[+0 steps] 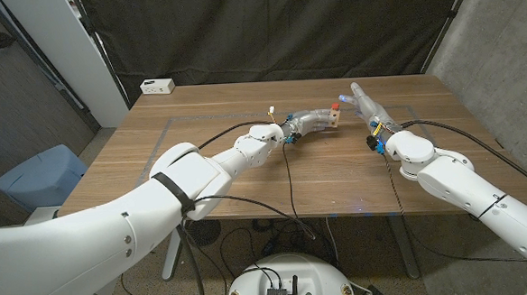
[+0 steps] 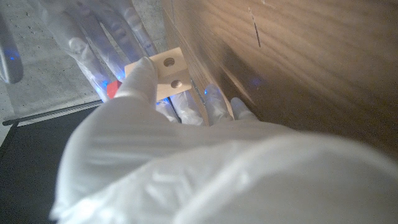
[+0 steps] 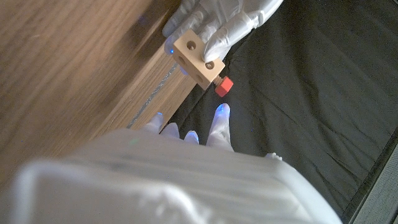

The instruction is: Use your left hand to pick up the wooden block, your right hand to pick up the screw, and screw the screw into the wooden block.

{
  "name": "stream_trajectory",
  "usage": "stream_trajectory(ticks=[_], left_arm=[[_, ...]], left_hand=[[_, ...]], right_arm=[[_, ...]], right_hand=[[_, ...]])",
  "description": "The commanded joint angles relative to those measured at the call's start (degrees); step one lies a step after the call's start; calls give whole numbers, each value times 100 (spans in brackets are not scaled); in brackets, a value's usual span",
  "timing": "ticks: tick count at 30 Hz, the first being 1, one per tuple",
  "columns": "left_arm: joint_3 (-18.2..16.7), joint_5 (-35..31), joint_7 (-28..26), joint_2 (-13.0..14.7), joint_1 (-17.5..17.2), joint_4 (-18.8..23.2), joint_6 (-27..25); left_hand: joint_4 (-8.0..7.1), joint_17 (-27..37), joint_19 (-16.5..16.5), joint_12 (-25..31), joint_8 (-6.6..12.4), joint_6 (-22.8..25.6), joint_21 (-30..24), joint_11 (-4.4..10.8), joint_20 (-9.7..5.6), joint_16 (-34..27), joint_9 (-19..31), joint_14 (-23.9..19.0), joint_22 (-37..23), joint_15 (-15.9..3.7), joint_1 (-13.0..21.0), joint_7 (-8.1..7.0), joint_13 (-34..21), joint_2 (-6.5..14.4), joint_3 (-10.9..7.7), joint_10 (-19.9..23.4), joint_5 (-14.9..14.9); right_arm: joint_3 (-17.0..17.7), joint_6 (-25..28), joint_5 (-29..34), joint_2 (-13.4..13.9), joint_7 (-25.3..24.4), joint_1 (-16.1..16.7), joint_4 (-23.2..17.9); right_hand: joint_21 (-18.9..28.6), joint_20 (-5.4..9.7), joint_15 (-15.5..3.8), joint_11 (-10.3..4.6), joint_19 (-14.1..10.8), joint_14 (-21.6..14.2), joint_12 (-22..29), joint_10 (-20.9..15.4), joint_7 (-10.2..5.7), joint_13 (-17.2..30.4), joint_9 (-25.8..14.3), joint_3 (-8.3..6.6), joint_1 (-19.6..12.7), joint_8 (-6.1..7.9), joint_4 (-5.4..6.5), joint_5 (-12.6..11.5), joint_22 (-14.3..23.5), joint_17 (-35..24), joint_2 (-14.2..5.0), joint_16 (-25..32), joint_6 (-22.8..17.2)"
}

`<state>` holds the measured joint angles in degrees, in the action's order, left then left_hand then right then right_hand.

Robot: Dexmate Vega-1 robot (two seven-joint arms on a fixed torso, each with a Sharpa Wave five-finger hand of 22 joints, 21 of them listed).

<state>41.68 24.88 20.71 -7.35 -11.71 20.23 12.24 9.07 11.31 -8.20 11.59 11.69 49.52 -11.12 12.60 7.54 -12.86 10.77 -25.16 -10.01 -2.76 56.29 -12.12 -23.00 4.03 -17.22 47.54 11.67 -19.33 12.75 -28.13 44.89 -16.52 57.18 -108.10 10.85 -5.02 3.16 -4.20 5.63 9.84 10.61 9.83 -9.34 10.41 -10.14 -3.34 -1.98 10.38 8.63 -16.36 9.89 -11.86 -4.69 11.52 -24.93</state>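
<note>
My left hand holds the small wooden block just above the table's far middle. The block is a pale oblong with round holes, pinched between thumb and fingers. A red screw sticks out of one face of the block, its head clear of any finger. My right hand hovers just right of the block with its fingers stretched out. Its fingertips end a little short of the screw and hold nothing. The screw shows red beside the right hand's fingers.
A white box sits at the table's far left corner. Black cables trail from both wrists across the tabletop. A blue bin stands on the floor to the left. A dark curtain hangs behind the table.
</note>
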Motion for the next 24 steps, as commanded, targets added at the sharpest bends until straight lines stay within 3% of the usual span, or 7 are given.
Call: stream_trajectory(ticks=[1,24], left_arm=[[-16,-2,26,17,4,-7,35],[-30,8,-1,25,5,-10,-23]], left_hand=[[-35,24,-40,46,51,265,-37,-18,-22,-27,30,-53,-28,-315,14,191,-27,76,-13,44,22],[-43,26,-40,43,51,266,-37,-18,-26,-31,30,-59,-28,-310,3,186,-27,78,-8,38,22]], right_arm=[[-83,51,-51,-41,95,-108,128],[-176,61,-62,-111,68,-136,193]], right_hand=[[10,10,36,-5,41,939,12,586,14,-2,3,-11,31,-14,16,-37,1,-9,-146,24,41],[13,24,37,15,45,944,21,588,6,-2,4,1,36,5,17,-38,1,-9,-140,27,39]])
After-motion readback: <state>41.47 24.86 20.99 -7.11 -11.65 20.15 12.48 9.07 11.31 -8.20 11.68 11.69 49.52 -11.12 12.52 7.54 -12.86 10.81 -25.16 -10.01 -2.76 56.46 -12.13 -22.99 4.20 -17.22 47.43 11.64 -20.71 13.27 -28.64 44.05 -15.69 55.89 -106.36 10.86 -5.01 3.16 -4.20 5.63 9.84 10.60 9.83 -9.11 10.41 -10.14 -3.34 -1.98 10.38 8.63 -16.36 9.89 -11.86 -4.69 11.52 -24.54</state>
